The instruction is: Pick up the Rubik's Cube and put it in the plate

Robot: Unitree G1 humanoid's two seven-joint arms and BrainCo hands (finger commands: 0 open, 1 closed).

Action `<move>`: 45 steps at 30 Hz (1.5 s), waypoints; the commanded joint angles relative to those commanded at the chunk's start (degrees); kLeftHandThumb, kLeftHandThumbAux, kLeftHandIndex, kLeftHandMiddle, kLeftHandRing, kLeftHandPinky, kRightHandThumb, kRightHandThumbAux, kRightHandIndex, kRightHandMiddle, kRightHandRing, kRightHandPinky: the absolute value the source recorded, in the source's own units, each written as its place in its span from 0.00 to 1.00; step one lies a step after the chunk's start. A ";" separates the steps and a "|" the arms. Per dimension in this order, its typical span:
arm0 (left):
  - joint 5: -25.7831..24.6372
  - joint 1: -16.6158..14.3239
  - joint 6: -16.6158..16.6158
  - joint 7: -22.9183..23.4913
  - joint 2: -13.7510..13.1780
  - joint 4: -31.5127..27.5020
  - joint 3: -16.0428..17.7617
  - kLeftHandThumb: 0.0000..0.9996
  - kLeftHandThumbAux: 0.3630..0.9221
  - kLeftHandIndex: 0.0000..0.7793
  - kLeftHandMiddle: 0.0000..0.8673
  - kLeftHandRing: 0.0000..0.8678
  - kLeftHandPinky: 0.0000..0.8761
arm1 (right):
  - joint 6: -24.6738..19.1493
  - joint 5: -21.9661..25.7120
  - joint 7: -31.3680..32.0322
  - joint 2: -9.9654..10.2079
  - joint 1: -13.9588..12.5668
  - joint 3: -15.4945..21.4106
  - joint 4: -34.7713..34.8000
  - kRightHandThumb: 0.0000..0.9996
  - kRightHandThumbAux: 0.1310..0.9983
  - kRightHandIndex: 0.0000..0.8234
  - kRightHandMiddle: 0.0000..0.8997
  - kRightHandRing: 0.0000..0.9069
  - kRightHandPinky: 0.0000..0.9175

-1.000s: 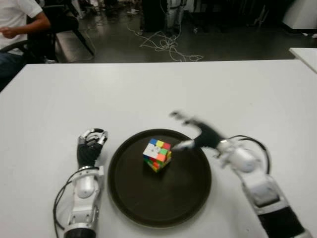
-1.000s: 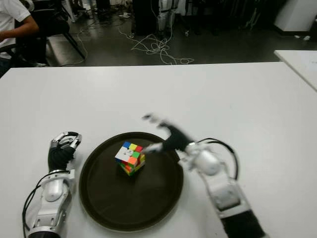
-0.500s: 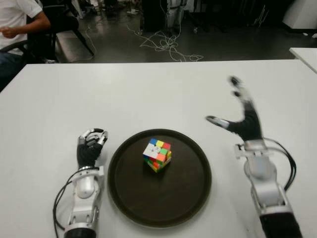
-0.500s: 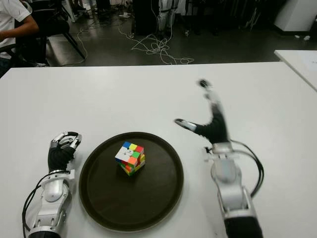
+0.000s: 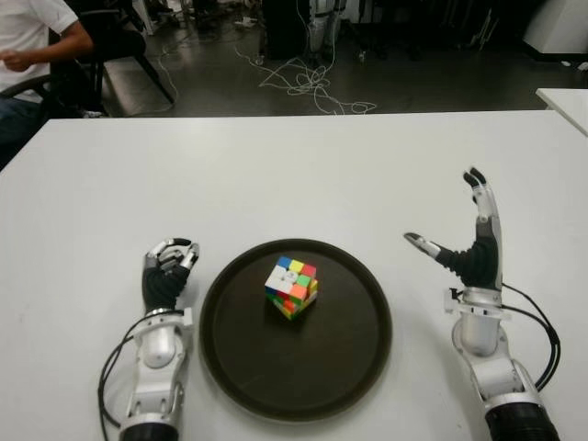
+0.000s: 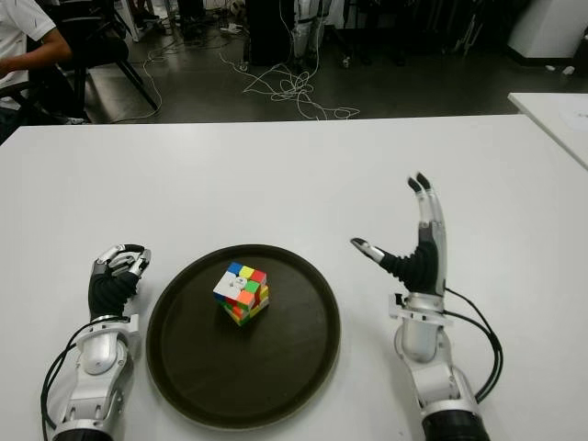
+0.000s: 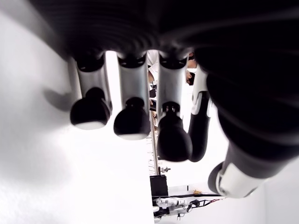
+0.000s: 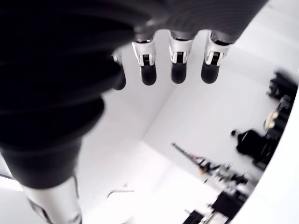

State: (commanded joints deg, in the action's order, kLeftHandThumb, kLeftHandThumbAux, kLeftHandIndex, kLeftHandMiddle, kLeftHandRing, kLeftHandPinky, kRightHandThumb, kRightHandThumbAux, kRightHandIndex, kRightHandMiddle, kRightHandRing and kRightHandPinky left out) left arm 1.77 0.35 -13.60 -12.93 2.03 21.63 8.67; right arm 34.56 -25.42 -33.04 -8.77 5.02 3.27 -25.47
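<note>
The Rubik's Cube [image 5: 292, 286] sits inside the round dark plate [image 5: 349, 367], a little beyond its centre, with nothing touching it. My right hand [image 5: 464, 241] is above the white table to the right of the plate, fingers straight and spread, thumb out toward the plate, holding nothing. The right wrist view shows its fingertips [image 8: 178, 72] extended against the white room. My left hand [image 5: 167, 273] shows left of the plate, fingers curled in; the left wrist view shows the curled fingers [image 7: 132, 121] with nothing in them.
The white table [image 5: 276, 175] stretches wide behind the plate. A seated person [image 5: 37, 46] is at the far left beyond the table edge. Cables [image 5: 308, 87] lie on the dark floor behind. Another white table corner [image 5: 565, 101] shows at far right.
My right hand has pulled away from the cube to the right of the plate, then settled slightly nearer with fingers upright and spread. Cube, plate and left hand have not moved.
</note>
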 joint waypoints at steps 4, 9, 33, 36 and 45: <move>-0.43 -0.40 -1.75 0.30 -0.10 1.15 0.21 0.72 0.60 0.57 0.91 0.94 0.93 | 0.33 0.41 -0.31 -0.44 -0.12 -0.13 -1.01 0.00 0.81 0.03 0.02 0.00 0.00; -1.11 -0.80 -2.71 0.45 -0.07 2.04 0.46 0.72 0.60 0.57 0.91 0.94 0.93 | -0.68 2.19 0.87 -0.05 -1.13 0.09 -1.13 0.00 0.81 0.06 0.05 0.02 0.01; -0.21 0.19 -1.37 -0.59 0.23 0.23 0.14 0.71 0.61 0.57 0.90 0.93 0.92 | -22.63 19.78 17.55 6.00 -12.74 0.01 13.42 0.13 0.79 0.74 0.84 0.86 0.86; 0.15 0.01 -1.65 -0.73 -0.02 0.68 0.03 0.71 0.61 0.57 0.90 0.93 0.92 | -27.86 20.26 17.74 6.73 -13.31 -0.09 16.86 0.15 0.80 0.79 0.88 0.89 0.88; 0.33 -0.30 -0.99 -0.89 -0.36 1.23 -0.04 0.72 0.61 0.57 0.91 0.93 0.91 | -36.45 19.71 17.64 7.96 -13.89 -0.20 22.68 0.18 0.84 0.89 0.91 0.92 0.91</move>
State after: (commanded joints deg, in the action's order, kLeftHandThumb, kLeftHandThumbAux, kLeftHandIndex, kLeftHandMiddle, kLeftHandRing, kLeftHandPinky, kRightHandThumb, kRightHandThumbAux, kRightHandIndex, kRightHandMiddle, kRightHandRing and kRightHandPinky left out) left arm 2.10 0.06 -14.59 -13.82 1.67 22.86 8.62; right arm -1.89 -5.71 -15.40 -0.81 -8.87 3.07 -2.79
